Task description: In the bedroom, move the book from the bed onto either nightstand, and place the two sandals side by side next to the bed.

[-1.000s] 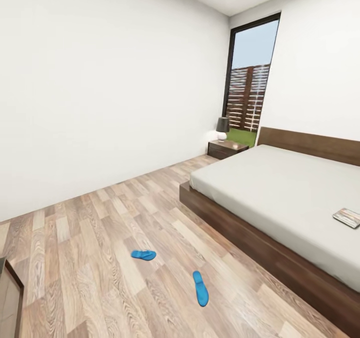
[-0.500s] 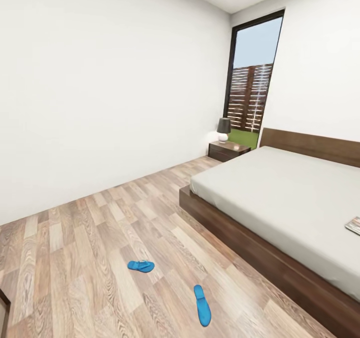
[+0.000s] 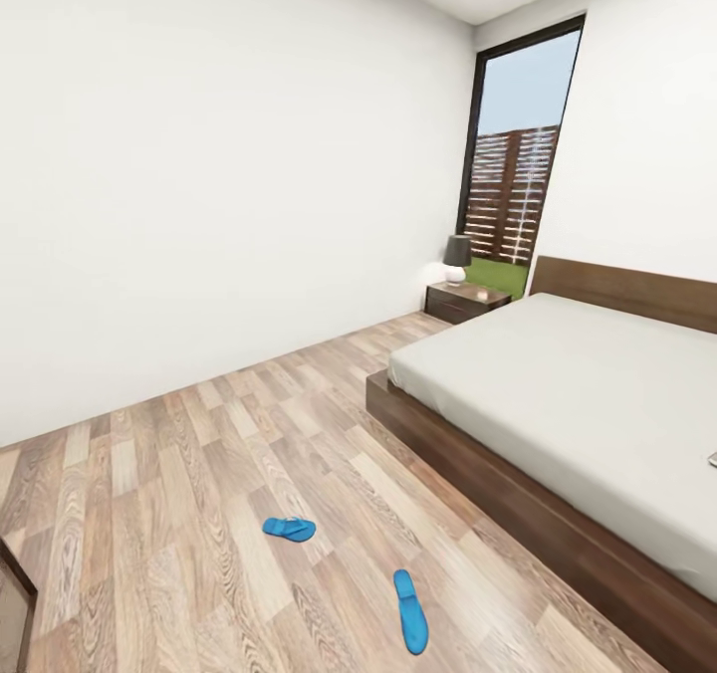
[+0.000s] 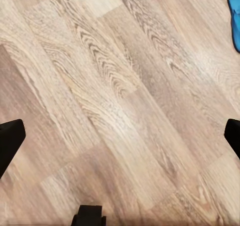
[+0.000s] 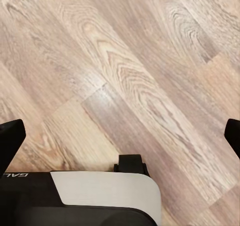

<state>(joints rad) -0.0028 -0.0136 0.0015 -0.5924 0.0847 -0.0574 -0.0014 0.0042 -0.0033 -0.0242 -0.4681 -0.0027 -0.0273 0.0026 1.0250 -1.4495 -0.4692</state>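
The bedroom's wood-plank floor (image 3: 179,474) fills the lower frame, with two blue sandals (image 3: 289,529) lying apart at lower centre, one (image 3: 409,597) nearer the bed (image 3: 558,394) at right. A nightstand (image 3: 466,302) with a lamp (image 3: 456,258) sits far back; the book (image 3: 713,459) barely shows at the right edge. This looks like the approach step: next, close on a sandal, both jaws spread wide over bare floor.

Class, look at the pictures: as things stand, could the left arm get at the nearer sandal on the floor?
Probably not yet. The left gripper hangs open over bare floor, with a sandal off at the picture's edge. Nothing blocks the way, so the robot likely needs to come closer.
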